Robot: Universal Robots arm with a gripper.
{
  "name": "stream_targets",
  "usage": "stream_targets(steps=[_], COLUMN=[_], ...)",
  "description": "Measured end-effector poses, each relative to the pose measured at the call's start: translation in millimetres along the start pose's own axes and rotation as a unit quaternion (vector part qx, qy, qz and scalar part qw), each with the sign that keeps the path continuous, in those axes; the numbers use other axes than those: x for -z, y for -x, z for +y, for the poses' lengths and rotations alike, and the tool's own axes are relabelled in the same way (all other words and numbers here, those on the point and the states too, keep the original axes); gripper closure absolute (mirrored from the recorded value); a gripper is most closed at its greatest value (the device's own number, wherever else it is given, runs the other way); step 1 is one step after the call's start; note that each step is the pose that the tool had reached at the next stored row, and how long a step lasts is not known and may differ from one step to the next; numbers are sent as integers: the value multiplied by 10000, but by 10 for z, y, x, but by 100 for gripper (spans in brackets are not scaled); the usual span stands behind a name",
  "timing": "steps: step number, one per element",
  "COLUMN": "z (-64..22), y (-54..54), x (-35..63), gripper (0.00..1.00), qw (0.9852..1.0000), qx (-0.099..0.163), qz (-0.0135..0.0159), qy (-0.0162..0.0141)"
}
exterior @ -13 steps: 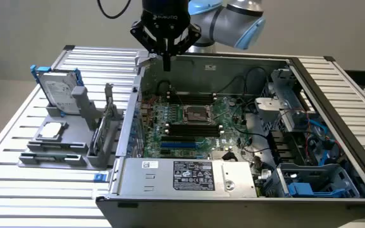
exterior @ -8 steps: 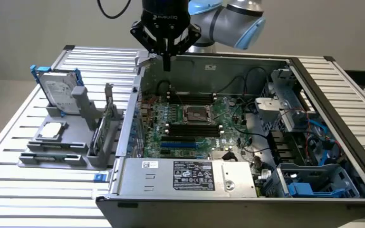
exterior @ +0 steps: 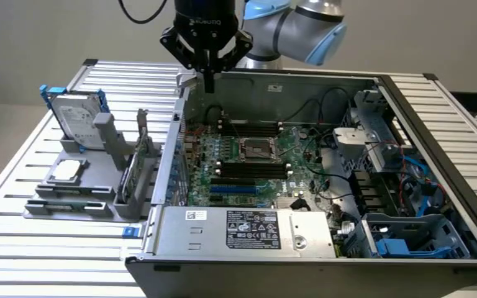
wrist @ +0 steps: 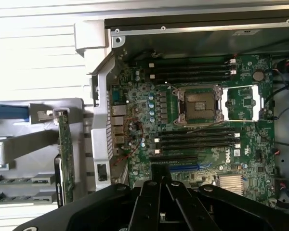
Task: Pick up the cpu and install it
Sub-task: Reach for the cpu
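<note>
gripper (exterior: pixel 208 90) high over computer case (exterior: pixel 305 84) far wall, fingers (exterior: pixel 208 73) pressed shut and empty, cpu (exterior: pixel 67 169) flat on grey tray (exterior: pixel 89 210) on table (exterior: pixel 23 251), motherboard socket (exterior: pixel 255 149) bare

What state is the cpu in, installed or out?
Out. The cpu lies on the grey tray; the motherboard socket is empty.

Slatted aluminium table (exterior: pixel 23 248) before a plain grey wall (exterior: pixel 40 31)
</note>
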State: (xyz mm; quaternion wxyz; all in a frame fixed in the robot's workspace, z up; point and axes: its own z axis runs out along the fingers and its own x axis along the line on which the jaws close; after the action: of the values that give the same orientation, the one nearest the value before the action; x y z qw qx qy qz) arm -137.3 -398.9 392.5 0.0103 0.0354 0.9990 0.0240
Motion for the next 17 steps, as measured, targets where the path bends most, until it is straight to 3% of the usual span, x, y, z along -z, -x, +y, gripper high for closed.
stream_targets(steps=[17], z=[-59], y=[-773], x=[-82], gripper=[89], qw=[10000], qx=[0], qz=[21], qy=[-16])
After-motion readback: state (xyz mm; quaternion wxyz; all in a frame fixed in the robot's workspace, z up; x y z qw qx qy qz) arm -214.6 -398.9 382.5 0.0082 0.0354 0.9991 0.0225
